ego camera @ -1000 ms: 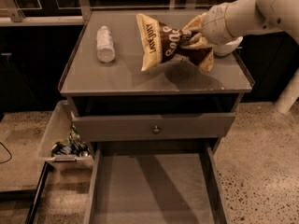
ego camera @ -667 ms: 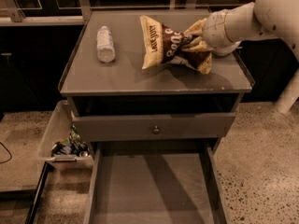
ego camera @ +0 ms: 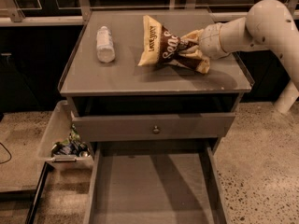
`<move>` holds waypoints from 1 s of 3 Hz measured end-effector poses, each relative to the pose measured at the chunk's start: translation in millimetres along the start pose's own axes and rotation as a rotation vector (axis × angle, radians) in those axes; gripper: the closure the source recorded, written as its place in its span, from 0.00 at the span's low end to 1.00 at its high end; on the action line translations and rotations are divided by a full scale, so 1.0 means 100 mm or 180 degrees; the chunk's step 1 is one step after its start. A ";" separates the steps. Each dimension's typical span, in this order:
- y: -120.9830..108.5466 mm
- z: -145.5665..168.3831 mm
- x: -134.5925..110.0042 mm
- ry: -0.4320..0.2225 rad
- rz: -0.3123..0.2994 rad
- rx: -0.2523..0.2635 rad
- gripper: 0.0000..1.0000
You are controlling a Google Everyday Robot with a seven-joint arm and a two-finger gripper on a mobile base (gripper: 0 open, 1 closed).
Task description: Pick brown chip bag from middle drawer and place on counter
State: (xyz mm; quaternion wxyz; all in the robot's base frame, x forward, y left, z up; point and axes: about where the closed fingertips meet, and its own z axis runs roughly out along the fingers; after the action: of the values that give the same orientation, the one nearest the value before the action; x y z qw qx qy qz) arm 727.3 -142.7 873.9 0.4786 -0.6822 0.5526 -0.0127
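Currently the chip bag (ego camera: 163,48) is found on the counter (ego camera: 117,80), right of centre, well apart from the open middle drawer (ego camera: 154,190) below, whose floor is bare. Its long axis runs left to right: the cream end marked "Late July" points left toward a water bottle (ego camera: 105,44), and the crumpled right end is pinched in the gripper (ego camera: 196,48), which reaches in from the right. White script "Sea S…" is read on the brown panel; the rest is lost in creases. Contact with the surface is visible. Release is judged the remaining step.
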 end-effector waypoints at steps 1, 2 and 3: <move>0.00 0.00 0.00 0.0000 0.0000 0.0000 0.60; 0.00 0.00 0.00 0.0000 0.0000 -0.0001 0.36; 0.00 0.00 0.00 0.0000 0.0000 -0.0001 0.13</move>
State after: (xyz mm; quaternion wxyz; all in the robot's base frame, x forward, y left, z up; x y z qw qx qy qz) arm 727.3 -142.6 873.8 0.4786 -0.6822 0.5526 -0.0125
